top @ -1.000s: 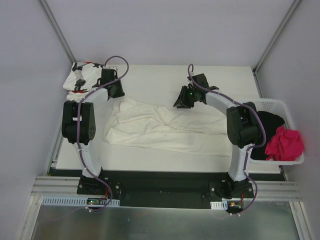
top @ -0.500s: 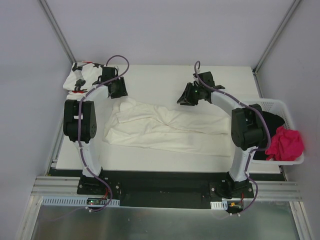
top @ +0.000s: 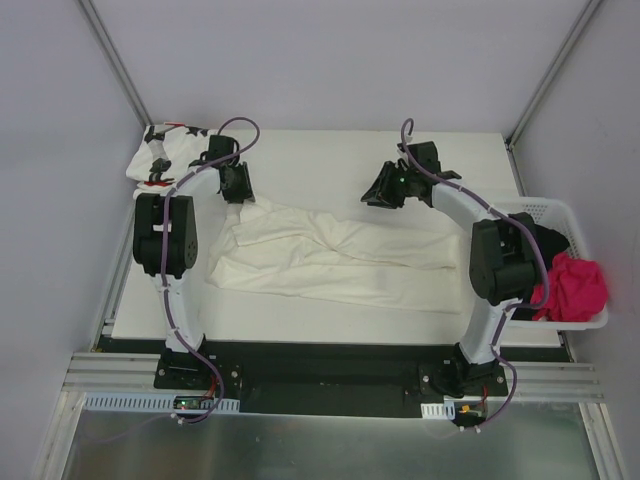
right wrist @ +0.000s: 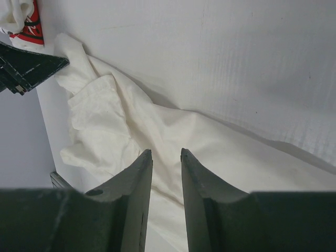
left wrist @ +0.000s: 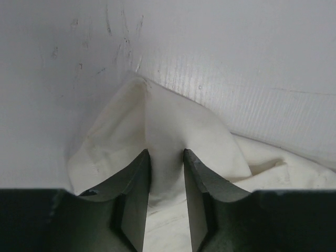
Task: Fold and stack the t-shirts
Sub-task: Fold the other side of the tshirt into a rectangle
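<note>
The large cream-white t-shirt (top: 330, 260) lies crumpled across the middle of the white table. My left gripper (top: 238, 195) sits at its far left corner. In the left wrist view the jaws (left wrist: 167, 155) stand close together with a raised ridge of the cream cloth (left wrist: 173, 121) between them. My right gripper (top: 380, 195) hovers above the shirt's far edge. In the right wrist view its jaws (right wrist: 166, 152) stand close together with nothing between them, and the shirt (right wrist: 131, 136) lies below. The star-print t-shirt (top: 165, 152) sits bunched at the far left corner, and its red mark shows in the right wrist view (right wrist: 26, 23).
A white perforated basket (top: 560, 210) stands off the table's right edge, holding a black cloth (top: 545, 250) and a pink cloth (top: 572, 285). Grey walls close in the table on the left, back and right.
My right gripper has moved right and toward the back, away from the shirt's middle. My left gripper has come down slightly at the shirt's corner. The shirt itself has barely moved.
</note>
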Robot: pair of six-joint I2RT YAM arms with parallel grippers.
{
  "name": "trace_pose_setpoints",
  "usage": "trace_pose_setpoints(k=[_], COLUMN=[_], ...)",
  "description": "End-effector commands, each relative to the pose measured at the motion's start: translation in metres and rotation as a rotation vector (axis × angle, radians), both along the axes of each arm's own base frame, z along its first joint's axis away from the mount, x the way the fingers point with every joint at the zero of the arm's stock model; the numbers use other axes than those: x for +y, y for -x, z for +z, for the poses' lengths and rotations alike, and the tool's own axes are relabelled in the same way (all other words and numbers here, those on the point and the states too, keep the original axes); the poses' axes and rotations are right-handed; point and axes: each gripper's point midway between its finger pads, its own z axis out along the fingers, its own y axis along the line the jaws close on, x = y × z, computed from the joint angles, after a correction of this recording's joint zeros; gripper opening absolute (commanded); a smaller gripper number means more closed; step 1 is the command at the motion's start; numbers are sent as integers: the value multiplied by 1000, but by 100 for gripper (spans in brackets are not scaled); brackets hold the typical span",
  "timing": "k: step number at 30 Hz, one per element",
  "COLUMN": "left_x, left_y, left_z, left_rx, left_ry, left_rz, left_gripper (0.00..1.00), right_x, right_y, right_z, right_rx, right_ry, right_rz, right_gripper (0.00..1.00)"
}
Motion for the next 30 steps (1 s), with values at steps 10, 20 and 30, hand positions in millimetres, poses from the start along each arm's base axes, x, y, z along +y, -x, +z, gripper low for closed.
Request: trace_pose_setpoints(k=[10, 20, 30], left_x=[-2, 11, 28], left_y=[-11, -45, -85], left_z=[5, 36, 43], left_rx=[15, -74, -113], left_ry=[22, -31, -63], left_rz=[26, 67, 72], left_gripper=[0, 0, 0], right_x=[-14, -21, -27], right_y=[-4, -2, 1], right_z=[36, 42, 47], right_rx=[-82, -91, -103], right_ry=[-53, -63, -57], right_rz=[-37, -49, -63], right_gripper=[31, 31, 31])
